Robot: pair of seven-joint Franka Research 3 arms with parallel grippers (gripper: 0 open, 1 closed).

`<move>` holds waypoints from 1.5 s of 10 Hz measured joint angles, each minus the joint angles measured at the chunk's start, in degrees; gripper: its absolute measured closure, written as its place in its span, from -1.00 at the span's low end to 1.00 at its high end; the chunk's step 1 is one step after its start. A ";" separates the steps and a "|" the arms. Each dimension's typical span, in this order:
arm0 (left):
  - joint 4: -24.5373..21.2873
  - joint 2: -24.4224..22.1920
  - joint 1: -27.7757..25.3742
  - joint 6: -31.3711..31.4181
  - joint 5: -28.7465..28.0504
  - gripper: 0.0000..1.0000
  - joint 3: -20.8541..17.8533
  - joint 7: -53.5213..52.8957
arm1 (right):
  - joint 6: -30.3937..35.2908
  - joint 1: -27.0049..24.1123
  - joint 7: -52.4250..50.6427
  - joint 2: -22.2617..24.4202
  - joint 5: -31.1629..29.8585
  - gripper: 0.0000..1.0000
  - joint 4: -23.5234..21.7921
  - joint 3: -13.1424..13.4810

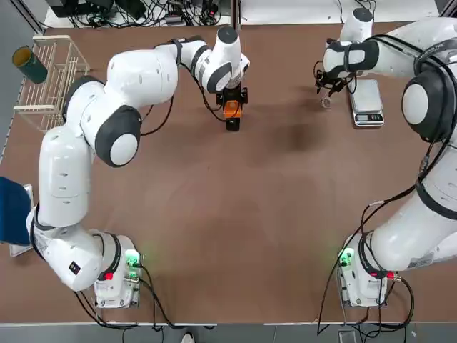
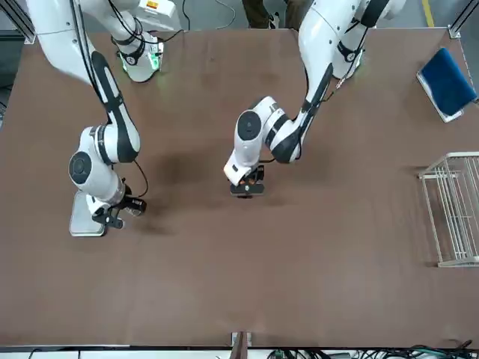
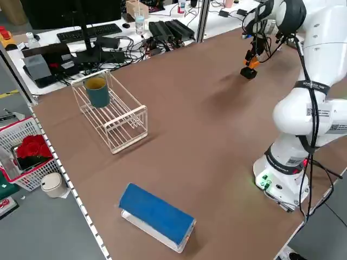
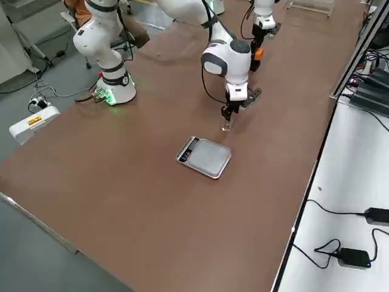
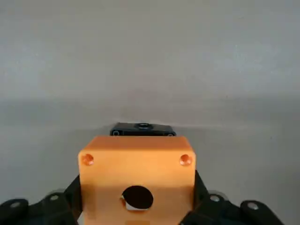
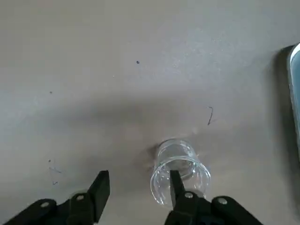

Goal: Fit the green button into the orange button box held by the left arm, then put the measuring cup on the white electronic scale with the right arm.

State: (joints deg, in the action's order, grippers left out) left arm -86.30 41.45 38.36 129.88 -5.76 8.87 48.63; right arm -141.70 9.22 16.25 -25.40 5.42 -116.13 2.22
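My left gripper (image 1: 230, 107) is shut on the orange button box (image 1: 230, 109) and holds it low over the table's far middle. In the left wrist view the orange button box (image 5: 137, 176) sits between the fingers, and its round hole looks dark. The green button does not show in any view. My right gripper (image 6: 137, 190) stands open over the clear measuring cup (image 6: 180, 171), one finger (image 6: 174, 186) at the cup's rim and the other well to the side. The cup (image 1: 326, 102) stands on the table just left of the white electronic scale (image 1: 366, 103).
A black block (image 5: 143, 129) lies right behind the orange box. A white wire rack (image 1: 53, 75) with a dark green cup (image 1: 30, 64) stands at the far left. A blue pad (image 1: 13, 211) lies at the left edge.
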 joint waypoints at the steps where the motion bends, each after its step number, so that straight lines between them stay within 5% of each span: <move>1: 0.01 -0.02 -0.03 -0.38 0.00 -0.73 -0.03 -0.06 | -0.34 0.00 0.02 -0.28 0.00 -0.17 0.00 0.00; 15: 0.73 -0.13 -0.51 -2.58 -0.39 -0.73 -0.21 -0.30 | -2.52 -0.26 0.02 -1.52 0.00 0.35 -0.02 0.34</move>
State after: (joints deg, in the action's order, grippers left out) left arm -85.57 41.32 37.86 127.30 -6.15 8.66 48.33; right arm -144.23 8.96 16.27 -26.92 5.42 -116.14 2.56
